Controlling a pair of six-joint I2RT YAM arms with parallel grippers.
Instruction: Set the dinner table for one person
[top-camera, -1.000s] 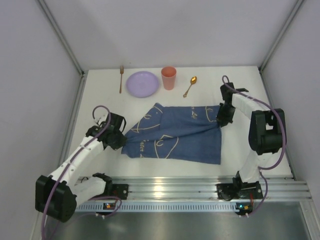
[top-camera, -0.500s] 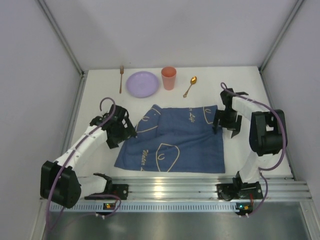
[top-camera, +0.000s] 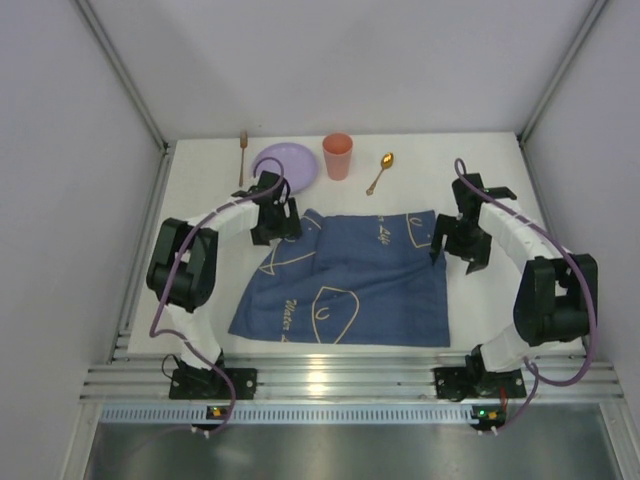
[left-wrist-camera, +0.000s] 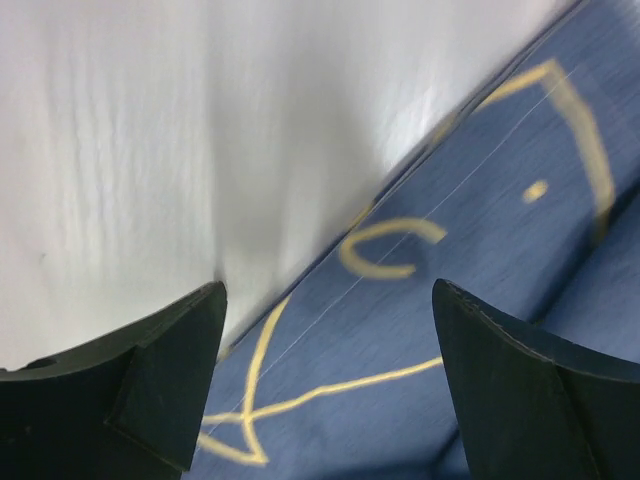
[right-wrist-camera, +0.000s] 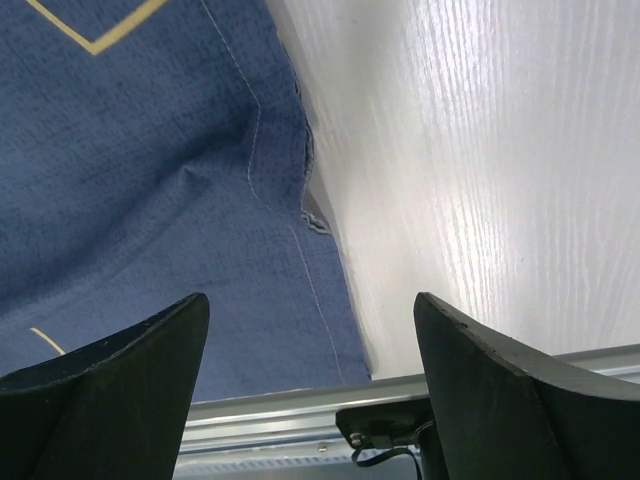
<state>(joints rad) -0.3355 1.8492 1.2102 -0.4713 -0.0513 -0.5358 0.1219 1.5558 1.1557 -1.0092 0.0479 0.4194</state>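
Noting left gripper (top-camera: 273, 222) jaws apart, no longer clamping placemat (top-camera: 350, 285), now hovering at its 11 o'clock corner. Noting right gripper (top-camera: 455, 243) likewise apart at 2 o'clock. Observing placemat lying flatter, centred on dinner table (top-camera: 205, 190).

Blue placemat (top-camera: 345, 285) (creased) on white dinner table (top-camera: 430, 175)

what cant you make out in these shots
Top view: near-left rim of the round lilac plate, covered by the left arm.
Top view: tines of the copper-coloured fork, too small.
Top view: lettering on the blue cloth placemat with pale line drawings, too small.
Left wrist view: blurred; only cloth and white tabletop show.
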